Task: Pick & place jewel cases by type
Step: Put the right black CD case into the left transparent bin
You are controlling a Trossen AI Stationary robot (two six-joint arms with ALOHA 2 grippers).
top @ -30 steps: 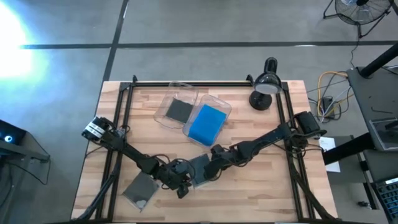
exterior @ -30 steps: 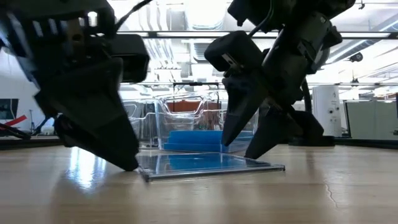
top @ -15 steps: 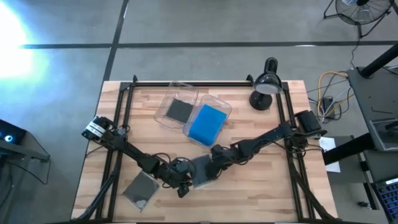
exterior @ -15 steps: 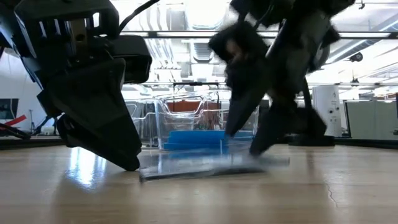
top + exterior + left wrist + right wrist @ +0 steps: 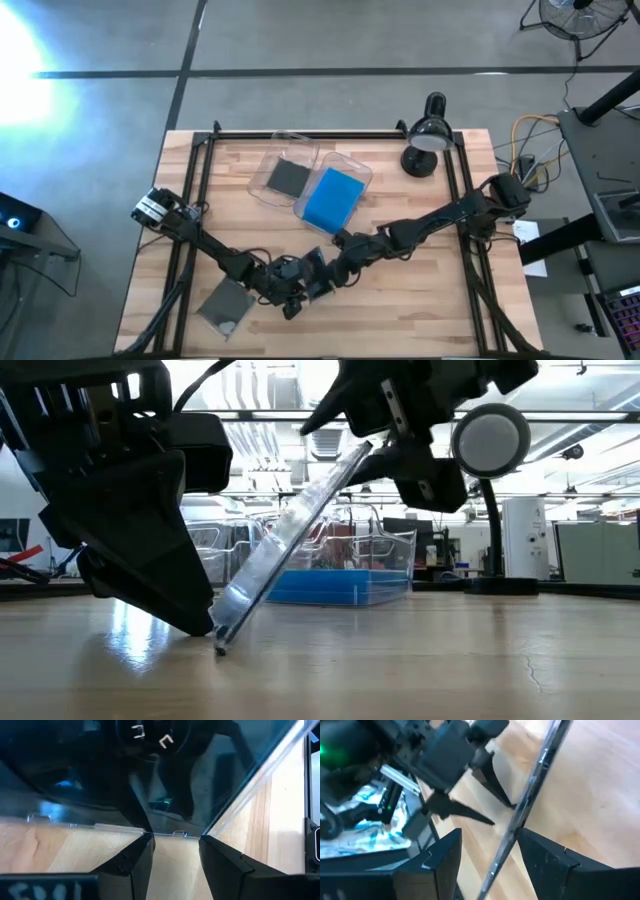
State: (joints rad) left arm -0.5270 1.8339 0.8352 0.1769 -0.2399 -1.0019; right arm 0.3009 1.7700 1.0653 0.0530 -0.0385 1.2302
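The jewel case [image 5: 290, 540] near the table's [image 5: 420, 300] front edge, flat before, now stands tilted — right gripper [image 5: 338, 272] part open around its raised edge, left gripper [image 5: 298, 290] spread open at its lower edge.

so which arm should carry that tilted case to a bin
Right. Its jaws straddle the raised edge of the case, while the left gripper only props the low edge on the table. The right arm also reaches in from the table's right side.

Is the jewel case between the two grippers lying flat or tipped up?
Tipped up: the jewel case slants steeply, its lower edge on the table.
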